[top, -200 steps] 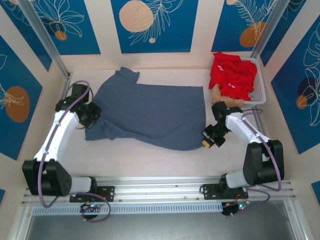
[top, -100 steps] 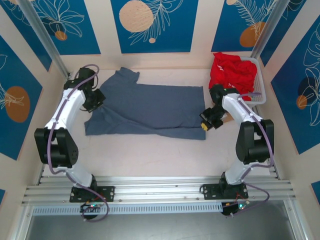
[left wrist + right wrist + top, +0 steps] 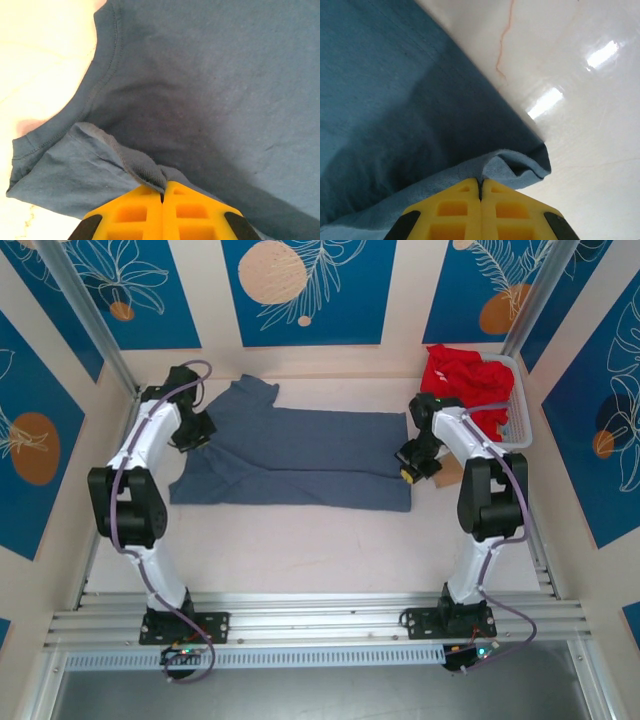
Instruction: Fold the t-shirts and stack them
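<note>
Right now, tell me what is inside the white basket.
Crumpled red t-shirts fill the basket and hide its left rim. The floor, the number of shirts and anything beneath the cloth are covered.

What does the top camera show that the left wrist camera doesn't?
Top camera: the full blue-grey t-shirt, the red t-shirts in the white basket, and the right gripper at the shirt's right edge. Left wrist: a curved stitched hem and the cloth fold pinched in the shut left gripper. Both: that blue-grey t-shirt, gripped by the left gripper.
</note>
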Motion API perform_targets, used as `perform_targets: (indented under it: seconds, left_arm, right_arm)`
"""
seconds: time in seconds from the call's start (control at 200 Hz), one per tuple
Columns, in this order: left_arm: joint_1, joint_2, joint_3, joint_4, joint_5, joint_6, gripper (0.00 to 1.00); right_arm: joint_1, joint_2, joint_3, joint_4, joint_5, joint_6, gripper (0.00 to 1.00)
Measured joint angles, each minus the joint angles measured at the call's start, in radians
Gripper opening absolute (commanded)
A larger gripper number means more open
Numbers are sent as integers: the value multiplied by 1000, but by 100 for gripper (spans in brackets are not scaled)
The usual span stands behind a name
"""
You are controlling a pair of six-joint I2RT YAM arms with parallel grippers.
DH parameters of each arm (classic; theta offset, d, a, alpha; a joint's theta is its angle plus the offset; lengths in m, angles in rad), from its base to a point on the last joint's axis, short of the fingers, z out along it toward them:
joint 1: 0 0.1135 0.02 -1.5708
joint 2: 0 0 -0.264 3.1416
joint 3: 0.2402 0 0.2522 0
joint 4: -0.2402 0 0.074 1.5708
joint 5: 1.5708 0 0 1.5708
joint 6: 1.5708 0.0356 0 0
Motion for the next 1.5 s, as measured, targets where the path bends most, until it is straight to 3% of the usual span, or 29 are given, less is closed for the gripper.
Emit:
perform_targets:
  seconds: [0.61, 0.625, 0.65, 0.7, 0.72, 0.78, 0.915, 1.02, 1.08, 1.255, 1.495]
  left_arm:
    - [0, 99, 79, -11, -19, 10, 0]
    - [0, 101, 81, -12, -19, 10, 6]
    - [0, 106, 85, -13, -19, 13, 17]
    - [0, 118, 96, -15, -16, 23, 56]
    - [0, 122, 103, -17, -15, 27, 66]
    - [0, 130, 118, -23, -16, 32, 74]
    - [10, 117, 124, -48, -19, 32, 75]
    - [30, 41, 29, -52, -19, 6, 73]
    - [58, -35, -77, -48, -12, -32, 70]
    - [194, -256, -435, -4, 29, -161, 69]
    - [291, -253, -624, 143, 144, -270, 61]
  right_arm:
    - [5, 108, 109, -26, 64, -40, 0]
    - [5, 111, 112, -25, 65, -41, 0]
    - [5, 116, 117, -26, 65, -43, 10]
    - [8, 125, 126, -24, 66, -45, 29]
    - [8, 128, 129, -23, 67, -55, 36]
    - [12, 129, 130, -19, 73, -68, 47]
    - [21, 106, 126, -7, 93, -99, 56]
    - [22, 20, 71, 22, 94, -113, 57]
    - [21, -54, 15, 37, 91, -119, 52]
    - [21, -323, -297, 158, 14, -123, 53]
    - [-20, -469, -657, 377, -134, -78, 50]
